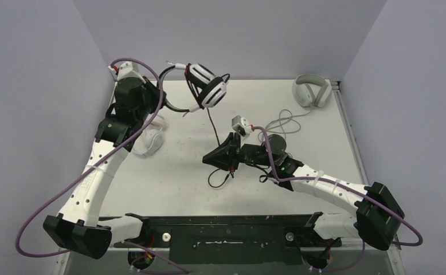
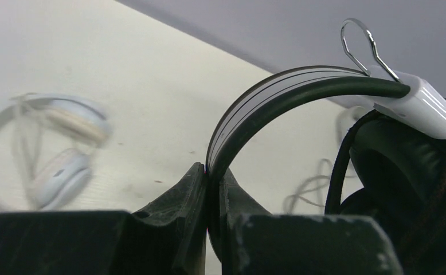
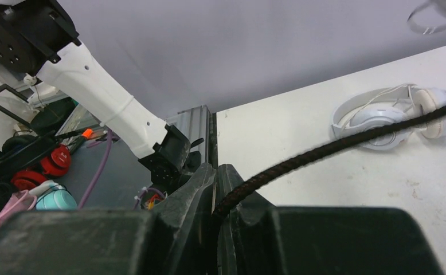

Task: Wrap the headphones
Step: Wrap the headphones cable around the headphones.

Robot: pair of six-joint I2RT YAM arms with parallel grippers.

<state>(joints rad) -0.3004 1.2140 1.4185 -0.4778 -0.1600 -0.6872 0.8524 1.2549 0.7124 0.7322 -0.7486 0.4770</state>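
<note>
Black-and-white headset (image 1: 207, 86): aloft over the far left of the white table (image 1: 169, 186), headband (image 2: 249, 112) pinched in the clamped left gripper (image 2: 212, 171); black cable (image 3: 335, 146) nipped in the closed right gripper (image 3: 216, 171), mid-table. Lavender walls (image 1: 37, 86) around.

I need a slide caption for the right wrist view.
Right hand shut on the black braided cable; white headphones lie beyond.

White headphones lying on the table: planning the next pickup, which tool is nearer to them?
Left. The left tool, clamped on the black-and-white headset, is raised just beyond the white headphones; the right tool, pinching the black cable, sits farther off to their right.
</note>
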